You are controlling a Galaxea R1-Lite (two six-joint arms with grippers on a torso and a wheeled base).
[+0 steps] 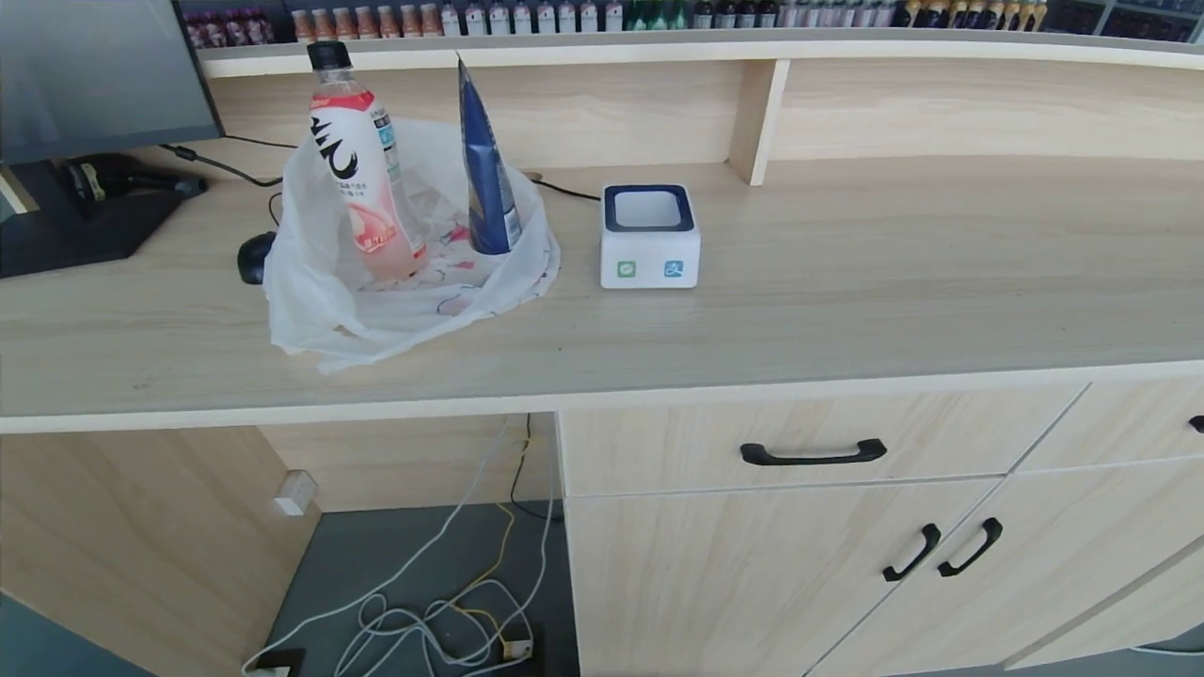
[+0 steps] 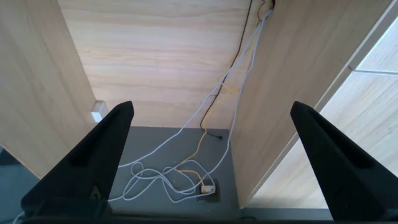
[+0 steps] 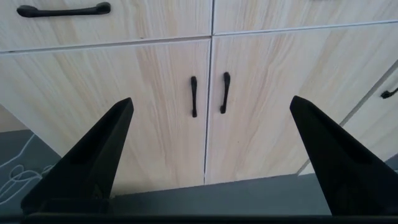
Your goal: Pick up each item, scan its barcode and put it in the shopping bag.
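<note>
Bottle and pouch stand in bag, scanner at its 3 o'clock. Left fingers and right fingers are wide apart, empty, below table. Looks done; don't snag the bag.

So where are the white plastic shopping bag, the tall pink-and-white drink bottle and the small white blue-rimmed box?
white plastic shopping bag (image 1: 315,324), head view, its crumpled front wall.
tall pink-and-white drink bottle (image 1: 362,179), head view, its label.
small white blue-rimmed box (image 1: 649,259), head view, its front face.
</note>
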